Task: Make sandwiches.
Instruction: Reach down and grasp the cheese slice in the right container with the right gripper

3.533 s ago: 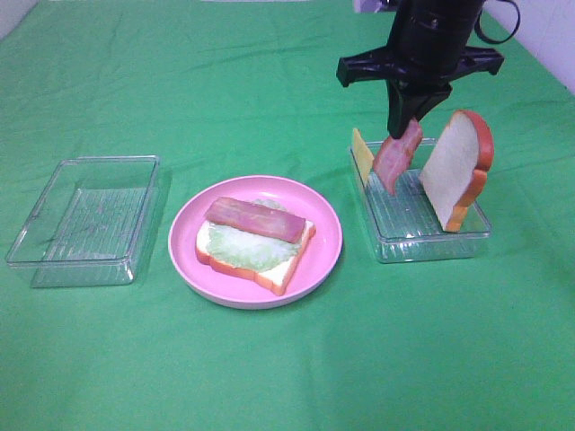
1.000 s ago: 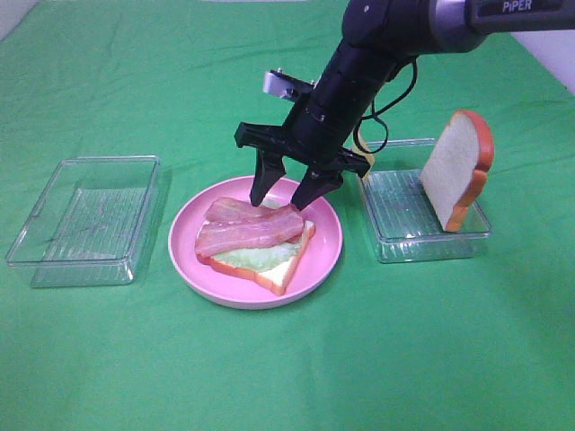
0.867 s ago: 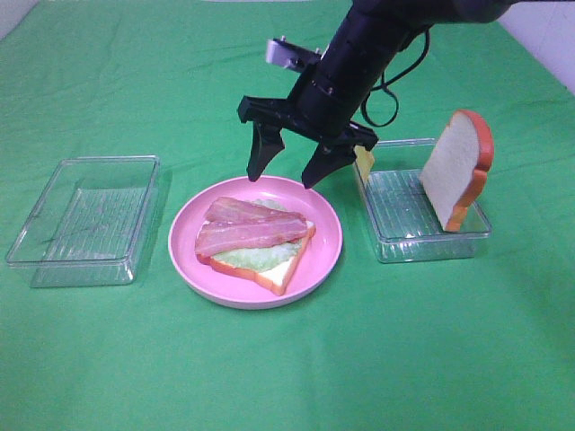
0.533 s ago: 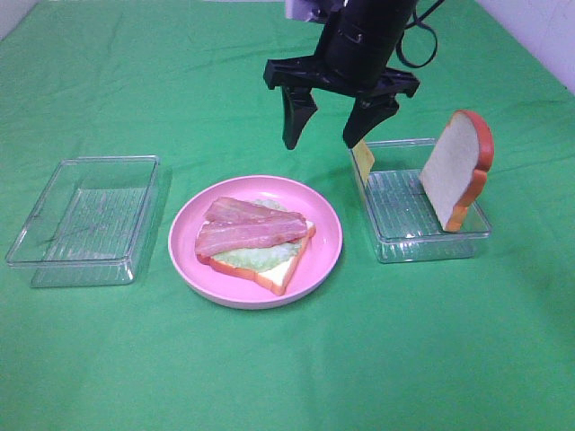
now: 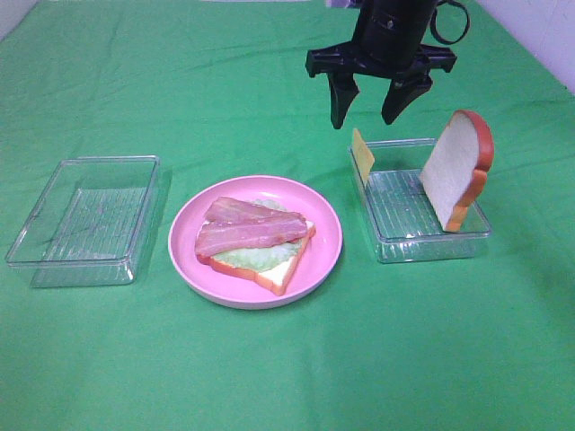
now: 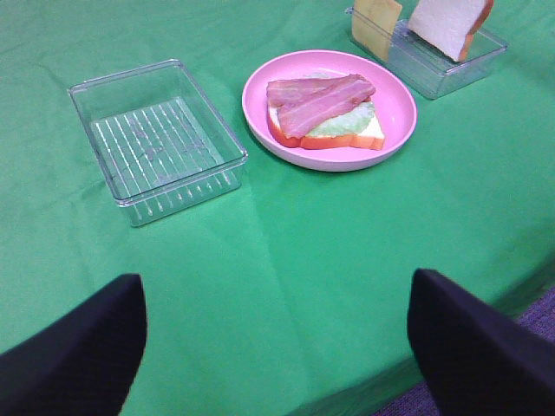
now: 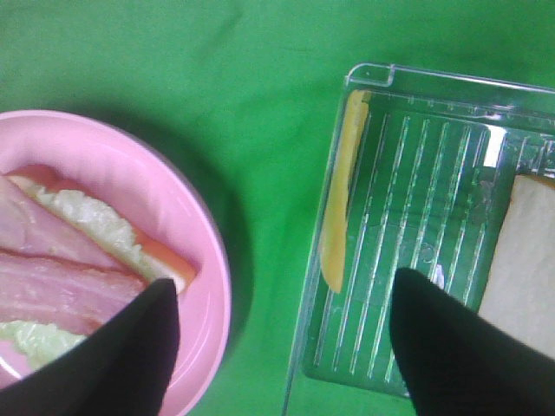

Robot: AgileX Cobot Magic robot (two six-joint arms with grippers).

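Left fingers [image 6: 82,347]: recorded only in the left wrist view. They are dark and spread wide at the near side of the table [image 5: 287,377], which is covered in green cloth. Nothing is held between them.

Round pink plate [image 5: 329,235]: set on the table near the middle. An open sandwich [image 5: 256,244] is carried on it. A toy white bread slice with orange-brown crust [image 5: 280,273] is laid at the bottom, with a pale green lettuce leaf [image 5: 244,257] on it. Two pink-red bacon strips [image 5: 253,232] form the top layer, side by side and partly overlapped.

Clear rectangular plastic tray [image 5: 144,224]: placed left of the plate, near it but apart. A ribbed floor is noted.

Second clear plastic tray [image 5: 431,244]: placed just beside the plate on the right. A thin yellow cheese slice [image 5: 362,154] is stood on edge against the wall nearest the plate. A second white bread slice [image 5: 454,171] with the same crust is stood tilted at the opposite end.

Right fingers [image 5: 339,101]: black, pointed downward and held in the air farthest back, above the plate-side end of the second tray. They are spread wide and nothing is gripped. In the right wrist view one finger is seen over the plate rim and the other over the tray floor, with the cheese slice below and between them
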